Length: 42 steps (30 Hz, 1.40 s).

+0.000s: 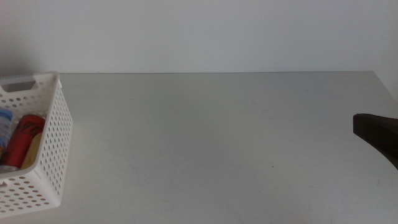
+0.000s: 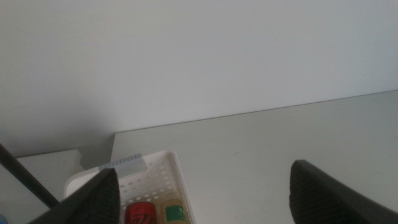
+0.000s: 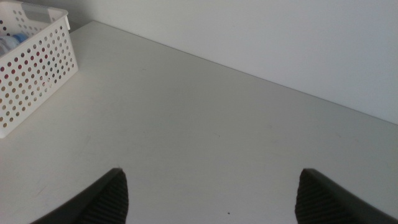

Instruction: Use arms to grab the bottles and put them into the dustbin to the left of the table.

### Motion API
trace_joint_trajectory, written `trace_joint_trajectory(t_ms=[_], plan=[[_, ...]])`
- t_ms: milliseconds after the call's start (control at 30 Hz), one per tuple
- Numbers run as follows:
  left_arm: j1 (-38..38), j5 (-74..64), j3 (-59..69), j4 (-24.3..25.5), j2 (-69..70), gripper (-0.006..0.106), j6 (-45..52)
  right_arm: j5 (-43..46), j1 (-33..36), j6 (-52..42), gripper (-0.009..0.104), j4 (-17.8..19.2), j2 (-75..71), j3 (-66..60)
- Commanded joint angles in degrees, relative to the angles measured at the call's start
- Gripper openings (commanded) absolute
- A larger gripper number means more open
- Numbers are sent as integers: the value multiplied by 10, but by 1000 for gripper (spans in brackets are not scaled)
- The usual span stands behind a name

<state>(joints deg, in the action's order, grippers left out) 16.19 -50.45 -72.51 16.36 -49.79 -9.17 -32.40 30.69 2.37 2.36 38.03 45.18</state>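
1. Bottles: three show in the middle view, all lying inside the dustbin [image 1: 53, 140] at the left edge of the frame: one slim red can [image 1: 23, 138], one clear water bottle [image 1: 5, 123] and a sliver of one yellow bottle [image 1: 32, 154].
2. The red can lies on its side, its long axis running from lower left to upper right in the middle view. The water bottle lies beside it on the left, mostly cut off by the frame edge; the yellow bottle's direction cannot be told.
3. One dustbin, white and perforated, sits at the left end of the desk [image 1: 217, 137] with its handle slot at the upper left.
4. The left gripper [image 2: 205, 193] hangs above the dustbin, fingers [image 2: 93, 196] spread wide and grasping nothing.
5. The right gripper [image 3: 211, 196] is over bare desk, fingers [image 3: 323, 196] likewise released; in the middle view only a dark tip shows at the right edge.
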Motion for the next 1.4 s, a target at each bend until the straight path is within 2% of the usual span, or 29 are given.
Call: trace_joint_trajectory(t_ms=[0,100,200,300,400,567,700,867,933,1033,1133,1367], plan=[[2,43,-8,9,2,93,-6,40,-4,-7,75,13,-1,16],[2,45,5,-1,17,93,-6,40,-5,-7,75,39,-3,11],[2,47,32,-43,46,93,-6,40,-22,-7,75,62,-24,0],[2,58,82,-61,86,93,-6,40,-63,-7,75,67,-54,-20],[2,82,146,-45,121,93,-6,41,-118,-7,75,46,-91,-46],[2,135,266,-37,186,93,-6,53,-198,-7,75,-19,-165,-117],[0,184,361,-30,242,93,-6,90,-233,-7,75,-36,-213,-190],[-46,234,458,-47,316,93,-6,197,-240,-7,75,-34,-267,-287],[-80,251,488,-73,345,93,-6,217,-240,-7,75,-24,-281,-309],[-133,268,525,-127,384,93,-6,218,-240,-7,75,-5,-299,-332],[-170,289,561,-161,408,93,-6,219,-240,-7,75,-3,-313,-354],[-183,306,633,-164,463,93,-6,221,-240,-7,75,-3,-367,-425]])
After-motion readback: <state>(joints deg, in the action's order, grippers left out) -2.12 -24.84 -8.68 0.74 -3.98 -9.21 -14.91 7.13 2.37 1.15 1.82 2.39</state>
